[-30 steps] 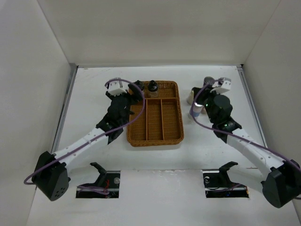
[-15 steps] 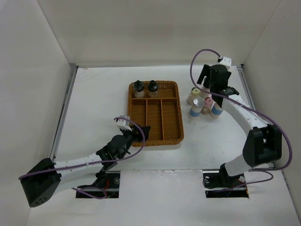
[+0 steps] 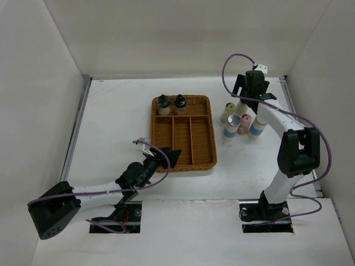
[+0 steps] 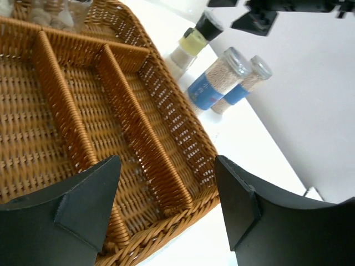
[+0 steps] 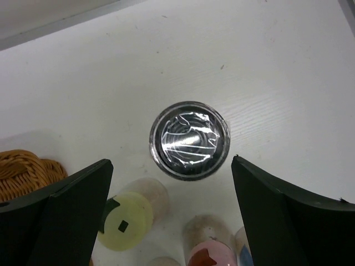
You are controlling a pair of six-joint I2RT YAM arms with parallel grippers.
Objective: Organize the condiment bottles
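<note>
The wicker tray (image 3: 183, 160) holds two dark-capped condiment bottles (image 3: 162, 103) (image 3: 180, 103) in its far compartment. To its right stand a yellow-capped bottle (image 3: 228, 112), a silver-capped blue-banded one (image 3: 232, 126), a pink-capped one (image 3: 244, 123) and another blue-banded one (image 3: 255, 128). My right gripper (image 3: 248, 95) hangs open above a silver-lidded jar (image 5: 189, 139), holding nothing (image 5: 177, 191). My left gripper (image 3: 171, 157) is open and empty at the tray's near left corner (image 4: 166, 194), looking across the tray's rim (image 4: 183, 213) toward the blue-banded bottles (image 4: 219, 77).
White walls close in the table on the left, back and right. The tray's three long near compartments (image 3: 182, 141) hold nothing. The right arm (image 3: 294, 149) rises steeply at the right of the bottle cluster. A metal rail (image 3: 75, 133) runs along the table's left edge.
The left gripper drew back from the tray's far compartment to its near left corner, leaving a second dark-capped bottle there. The right gripper opened and moved back above the far jar.
</note>
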